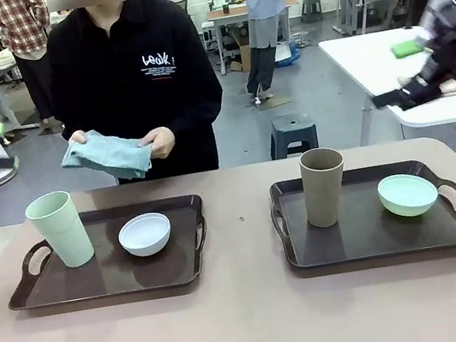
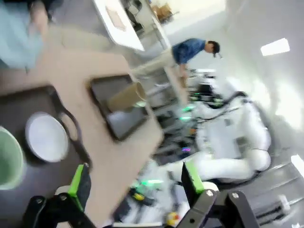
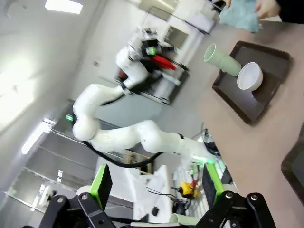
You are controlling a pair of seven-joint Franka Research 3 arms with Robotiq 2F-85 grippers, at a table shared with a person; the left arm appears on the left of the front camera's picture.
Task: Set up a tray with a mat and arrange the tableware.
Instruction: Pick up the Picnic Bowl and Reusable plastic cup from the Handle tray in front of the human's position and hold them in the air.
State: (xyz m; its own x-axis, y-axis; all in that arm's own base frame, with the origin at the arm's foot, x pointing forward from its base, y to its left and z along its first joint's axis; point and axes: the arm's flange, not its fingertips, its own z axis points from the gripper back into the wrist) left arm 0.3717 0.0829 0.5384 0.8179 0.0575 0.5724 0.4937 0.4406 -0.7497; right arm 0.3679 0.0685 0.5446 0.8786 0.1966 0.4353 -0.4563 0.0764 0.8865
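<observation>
the mat step looks to be the one in hand: a person at the far side of the surface (image 1: 252, 323) holds a folded pale blue mat (image 1: 108, 155) in both of their own hands (image 1: 158, 141), and it is on neither tray yet. the left tray (image 1: 108, 291) carries the pale green cup (image 1: 60, 230), upright near its left handle, with the white bowl (image 1: 144, 234) just beside it; the right tray (image 1: 381, 258) carries the tan-brown cup (image 1: 324, 186), upright, and the mint green bowl (image 1: 407, 194) near its right handle. both bowls are empty; the cups' bottoms are hidden, though nothing shows above their rims. the robot's left hand (image 2: 135, 178) and right hand (image 3: 154, 183) are raised well off the surface at either side, each with its pads spread wide and nothing between them. the next move likely calls for lifting the tableware off a tray so the mat can lie flat under it, or for taking the mat from the person.
</observation>
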